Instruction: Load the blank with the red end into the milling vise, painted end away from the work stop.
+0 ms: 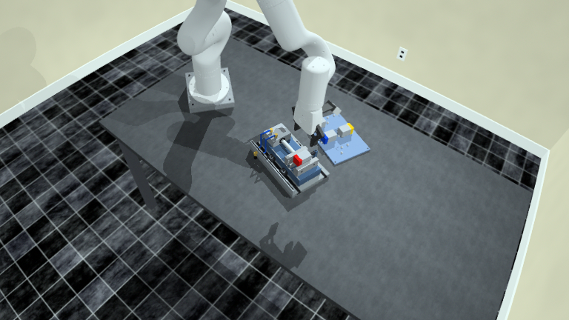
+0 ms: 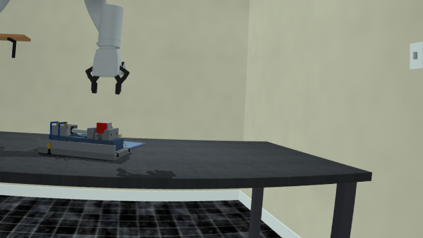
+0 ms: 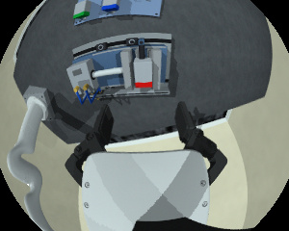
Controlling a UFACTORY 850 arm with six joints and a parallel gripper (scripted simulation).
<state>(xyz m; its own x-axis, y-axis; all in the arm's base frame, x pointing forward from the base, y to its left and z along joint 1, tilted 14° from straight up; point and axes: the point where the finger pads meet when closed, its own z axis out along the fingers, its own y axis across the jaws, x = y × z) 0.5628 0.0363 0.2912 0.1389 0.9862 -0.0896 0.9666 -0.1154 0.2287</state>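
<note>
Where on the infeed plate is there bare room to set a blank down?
The infeed plate's near half, toward the table's front edge, shows only small pins. Its far half is crowded: the blue-ended, yellow-ended and a third blank lie there.

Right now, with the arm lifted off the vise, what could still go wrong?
1. The red-ended blank sits between the vise jaws, but none of the views is close enough to show whether it is tight to the fixed jaw and work stop.
2. The open, empty gripper hangs high; a careless descent could knock the red-ended blank or the vise.
</note>
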